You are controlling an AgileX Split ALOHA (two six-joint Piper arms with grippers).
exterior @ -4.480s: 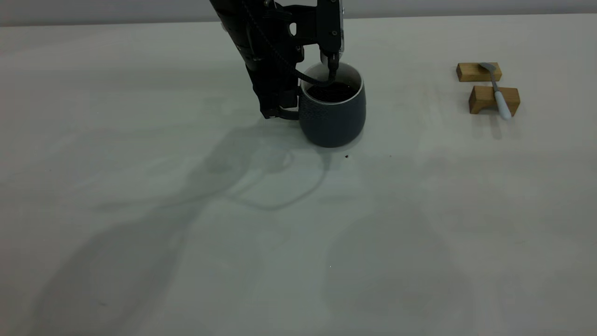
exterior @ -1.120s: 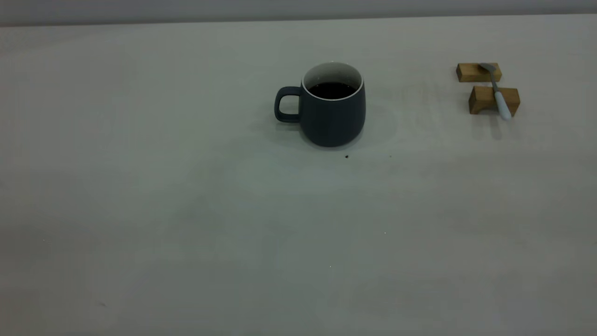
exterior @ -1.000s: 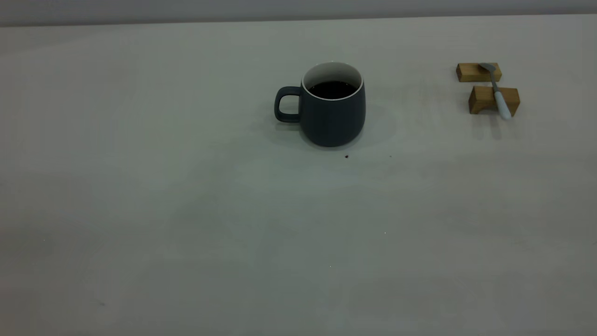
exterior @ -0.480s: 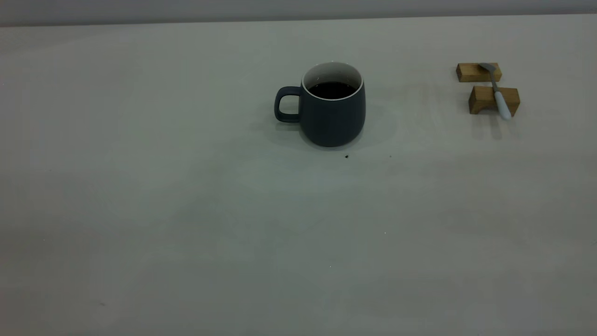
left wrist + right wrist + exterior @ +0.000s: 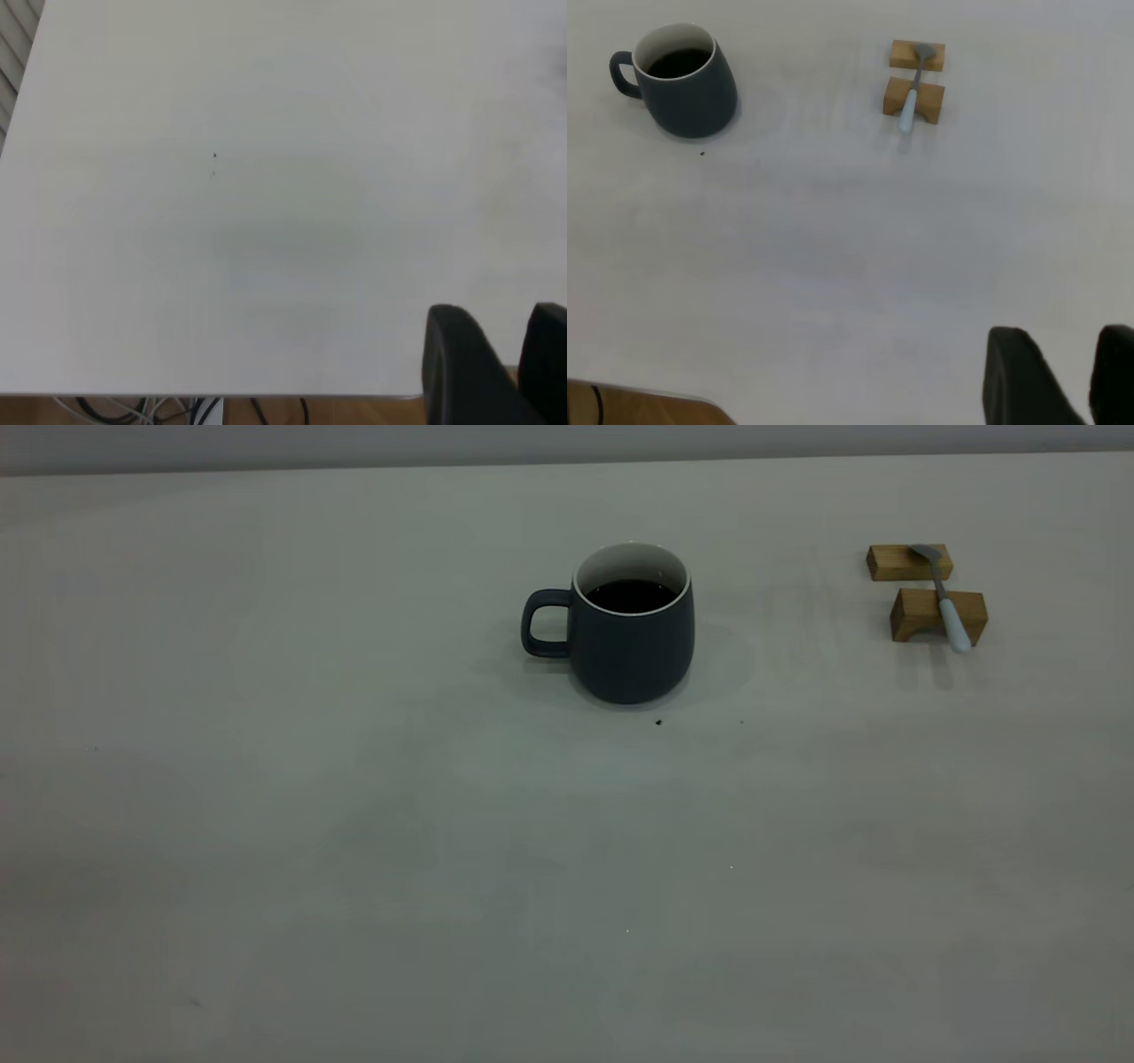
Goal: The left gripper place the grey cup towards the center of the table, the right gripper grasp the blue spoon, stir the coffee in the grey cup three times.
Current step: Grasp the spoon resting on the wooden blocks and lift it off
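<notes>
The grey cup (image 5: 631,651) stands upright near the middle of the table (image 5: 354,824), its handle toward the exterior view's left, with dark coffee (image 5: 631,595) inside. The right wrist view also shows the cup (image 5: 687,93). The blue spoon (image 5: 948,607) lies across two wooden blocks at the far right, bowl toward the back, and shows in the right wrist view too (image 5: 911,97). Neither arm appears in the exterior view. My left gripper (image 5: 503,310) hangs open over the bare table near its edge. My right gripper (image 5: 1067,332) is open, well short of the spoon, holding nothing.
Two small wooden blocks (image 5: 909,562) (image 5: 937,614) carry the spoon. A few dark specks (image 5: 658,722) lie just in front of the cup. Under the table's edge, cables (image 5: 142,409) show in the left wrist view.
Since 4.5 s ago the left gripper has let go of the cup's handle and left the exterior view. Cup and spoon have stayed put over the last second.
</notes>
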